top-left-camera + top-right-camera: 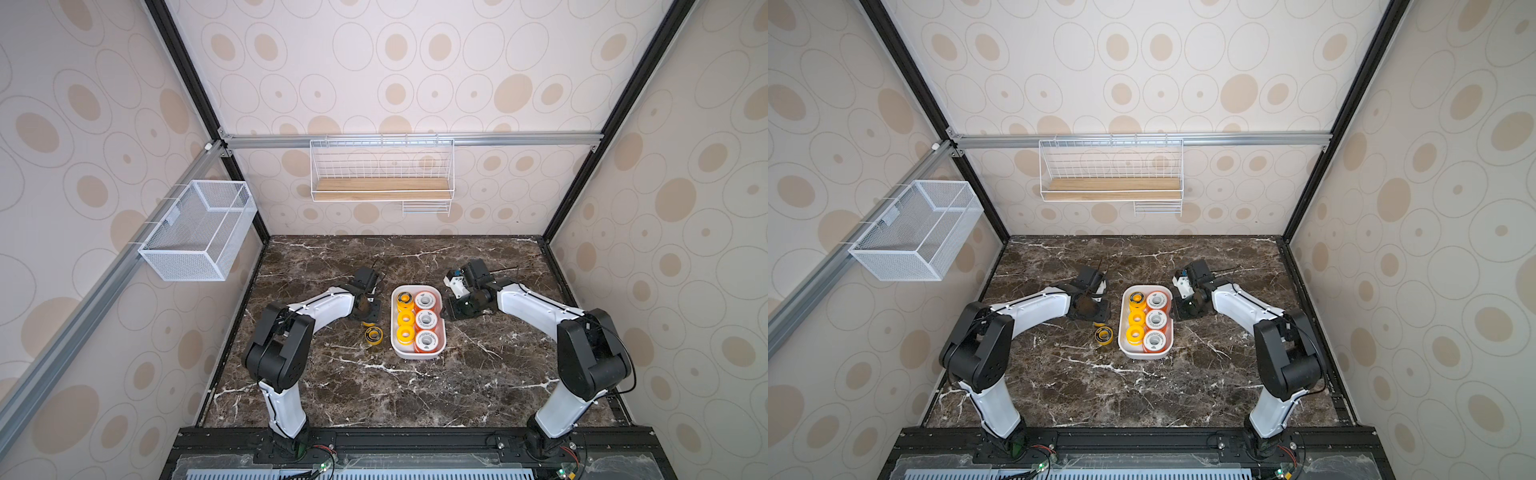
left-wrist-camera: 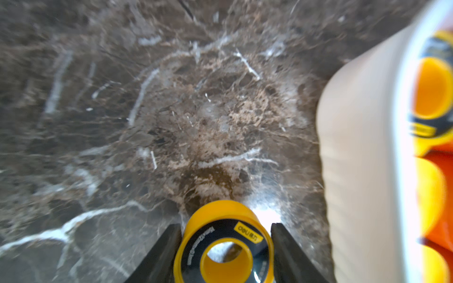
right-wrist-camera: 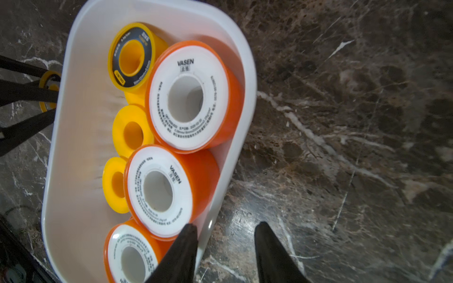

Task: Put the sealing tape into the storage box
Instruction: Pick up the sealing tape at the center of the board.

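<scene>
The white storage box [image 1: 417, 356] [image 1: 1144, 356] stands mid-table in both top views, holding three orange white-faced spools [image 1: 426, 319] and a row of yellow ones [image 1: 405, 318]. My left gripper [image 2: 226, 226] is left of the box wall [image 2: 362, 147], its fingers pressed on both sides of a yellow sealing tape spool with a dark ringed face [image 2: 220, 213]. Another such spool [image 1: 374, 335] [image 1: 1104, 335] lies loose on the table just nearer. My right gripper [image 3: 226, 225] is open astride the box's rim [image 3: 247, 80], one finger over an orange spool [image 3: 159, 191], the other over the marble.
A white mesh basket [image 1: 199, 232] hangs on the left wall rail. A wire rack with a wooden board [image 1: 381, 183] hangs on the back wall. The dark marble table [image 1: 415, 395] runs from the box toward the arms' bases.
</scene>
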Available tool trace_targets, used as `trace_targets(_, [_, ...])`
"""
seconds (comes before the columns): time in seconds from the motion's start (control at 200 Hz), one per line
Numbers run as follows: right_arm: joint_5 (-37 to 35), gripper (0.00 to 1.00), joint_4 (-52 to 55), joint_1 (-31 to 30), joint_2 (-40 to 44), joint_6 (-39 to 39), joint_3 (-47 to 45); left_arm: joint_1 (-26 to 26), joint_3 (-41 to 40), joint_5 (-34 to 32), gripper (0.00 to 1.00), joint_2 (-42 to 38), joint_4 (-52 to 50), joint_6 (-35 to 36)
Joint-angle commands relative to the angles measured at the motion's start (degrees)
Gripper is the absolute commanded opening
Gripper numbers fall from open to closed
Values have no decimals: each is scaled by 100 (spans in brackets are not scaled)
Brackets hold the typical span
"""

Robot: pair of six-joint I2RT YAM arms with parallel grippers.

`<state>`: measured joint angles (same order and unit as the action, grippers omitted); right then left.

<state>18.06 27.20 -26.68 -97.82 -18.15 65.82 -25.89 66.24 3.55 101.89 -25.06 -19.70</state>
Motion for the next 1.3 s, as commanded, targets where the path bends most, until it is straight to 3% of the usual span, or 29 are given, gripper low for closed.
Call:
trace_targets(0.0, [205,44,-90,108,167,-39,-141,-55,134,11,55,-410,-278,-75])
trace_targets(0.205, [874,44,-618,422,268,-131,-489,-322,247,48,55,-852,-394,-207])
trace_targets(0.431, [911,45,-722,583,379,-70,-660,-633,573,80,55,-958,-585,-210])
trace_targets(1.297, [1005,46,-987,749,1284,346,-1475,-1366,1705,-214,55,342,-1071,80])
